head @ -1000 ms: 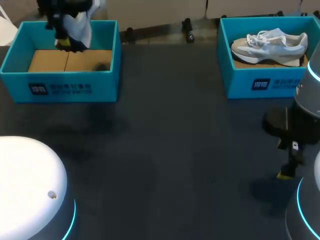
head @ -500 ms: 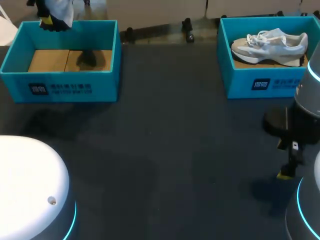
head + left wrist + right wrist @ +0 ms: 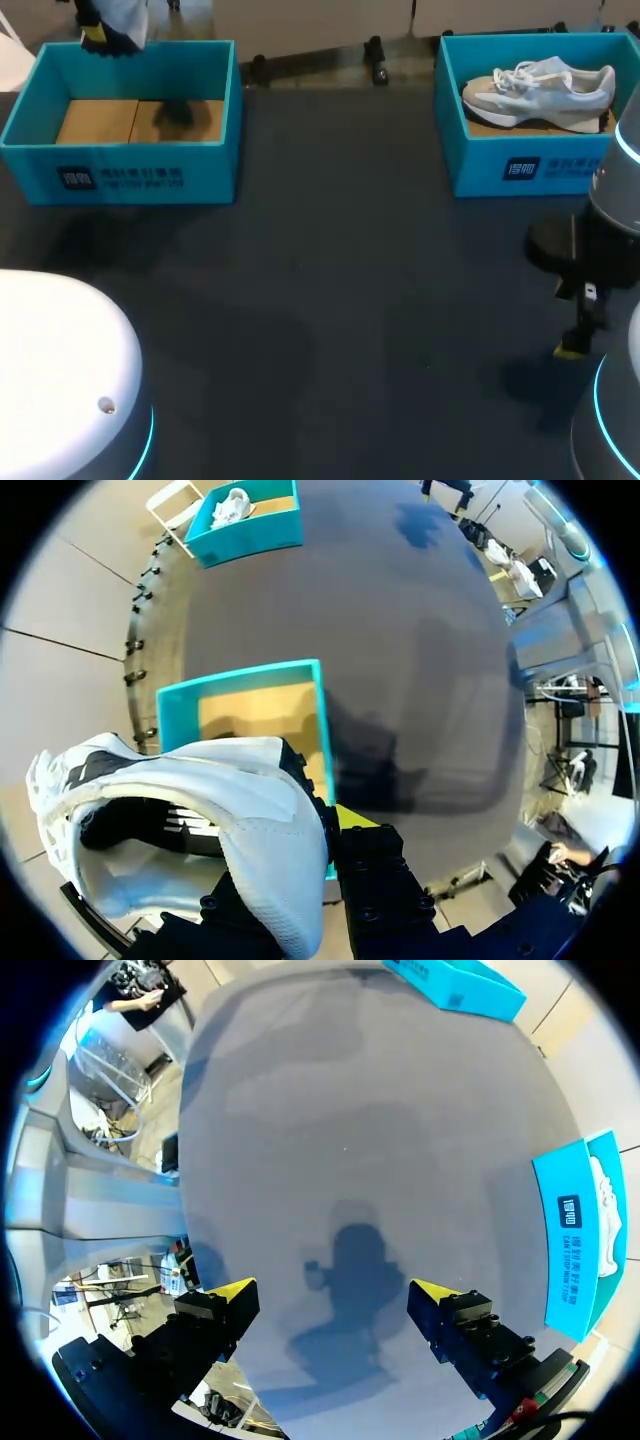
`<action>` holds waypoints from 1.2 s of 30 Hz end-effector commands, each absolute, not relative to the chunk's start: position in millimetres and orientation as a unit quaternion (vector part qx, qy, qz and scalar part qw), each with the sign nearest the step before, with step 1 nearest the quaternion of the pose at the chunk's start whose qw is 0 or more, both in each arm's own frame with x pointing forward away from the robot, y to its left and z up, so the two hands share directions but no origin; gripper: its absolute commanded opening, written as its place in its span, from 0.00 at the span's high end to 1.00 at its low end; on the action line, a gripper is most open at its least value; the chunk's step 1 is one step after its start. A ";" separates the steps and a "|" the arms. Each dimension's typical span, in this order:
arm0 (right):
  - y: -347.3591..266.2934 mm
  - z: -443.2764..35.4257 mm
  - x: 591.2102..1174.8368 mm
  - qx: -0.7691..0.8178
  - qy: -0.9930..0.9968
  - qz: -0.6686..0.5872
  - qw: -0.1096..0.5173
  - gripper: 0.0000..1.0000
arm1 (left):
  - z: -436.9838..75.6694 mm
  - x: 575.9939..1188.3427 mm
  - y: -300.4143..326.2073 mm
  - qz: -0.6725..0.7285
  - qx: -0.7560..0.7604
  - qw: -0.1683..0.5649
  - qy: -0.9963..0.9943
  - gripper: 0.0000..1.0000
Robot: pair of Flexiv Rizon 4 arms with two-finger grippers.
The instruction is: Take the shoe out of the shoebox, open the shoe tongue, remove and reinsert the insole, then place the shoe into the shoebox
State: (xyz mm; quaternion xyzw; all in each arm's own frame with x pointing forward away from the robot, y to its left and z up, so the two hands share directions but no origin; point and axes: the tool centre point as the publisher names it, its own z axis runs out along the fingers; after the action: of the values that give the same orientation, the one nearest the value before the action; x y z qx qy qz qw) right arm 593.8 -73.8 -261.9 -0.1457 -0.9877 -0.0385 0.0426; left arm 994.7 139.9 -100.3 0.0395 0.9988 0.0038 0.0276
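White shoe (image 3: 122, 18) moved level, clear of shoebox (image 3: 150, 176)

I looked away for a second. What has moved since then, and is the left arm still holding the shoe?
The left gripper, shut on the shoe, moved level above the left box toward its far left corner, mostly in the first half second. It still holds the shoe. The right gripper, open, the right box and the second shoe stayed put.
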 end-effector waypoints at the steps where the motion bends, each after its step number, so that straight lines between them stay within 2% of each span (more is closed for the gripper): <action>1: -74.1 -263.0 593.3 -0.146 -0.988 -0.039 0.042 0.00 | -105.5 1023.5 170.8 -0.013 0.020 0.023 0.999 1.00; 10: -74.1 -263.0 593.3 -0.146 -0.988 -0.039 0.042 0.00 | -139.2 1063.8 228.5 0.025 -0.020 0.026 0.999 1.00; 15: -74.1 -263.0 593.3 -0.146 -0.988 -0.039 0.042 0.00 | -146.9 1071.8 245.9 0.021 0.007 0.018 1.000 1.00; 20: -74.1 -263.0 593.3 -0.146 -0.988 -0.039 0.042 0.00 | -148.5 1069.5 254.0 0.030 0.080 0.013 0.996 1.00; 28: -74.1 -263.0 593.3 -0.146 -0.988 -0.039 0.042 0.00 | -146.4 1066.5 268.0 0.048 0.284 -0.017 0.957 1.00; 36: -74.1 -263.0 593.3 -0.146 -0.988 -0.039 0.042 0.00 | -134.1 1074.9 289.4 -0.005 0.455 -0.026 0.890 1.00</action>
State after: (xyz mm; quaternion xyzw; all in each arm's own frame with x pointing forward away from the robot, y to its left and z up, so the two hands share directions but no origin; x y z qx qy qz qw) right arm 593.8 -73.9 -261.9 -0.1458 -0.9876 -0.0385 0.0425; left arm 1069.0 279.2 -141.7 0.3084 0.9503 0.0409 -0.0124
